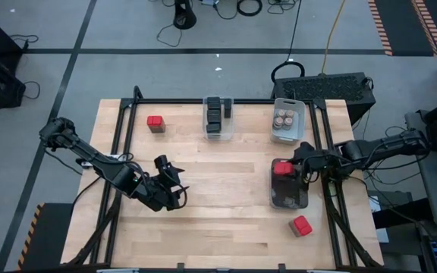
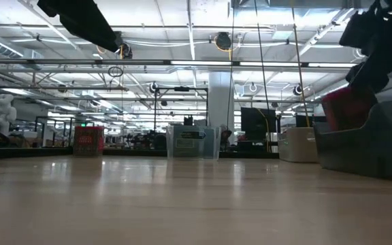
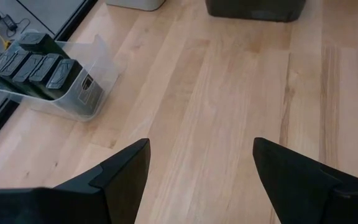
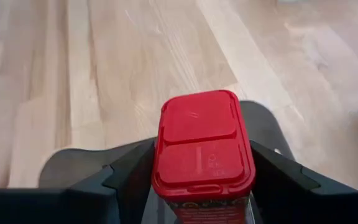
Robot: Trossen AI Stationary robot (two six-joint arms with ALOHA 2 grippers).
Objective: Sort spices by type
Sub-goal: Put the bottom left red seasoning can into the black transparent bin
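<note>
Step in hand, as judged: placement of a red tin into the dark bin at your right side. Your right claw has a finger on each side of that tin, which it still holds tilted over the bin's far end. The next move calls for lowering the tin into the bin and letting it go.

Your left claw waits over bare desk, fingers apart, holding nothing.

Containers: the clear bin holds the dark tins, the white bin the round jars. Two red tins remain loose: one at the far left, one near the front right.
</note>
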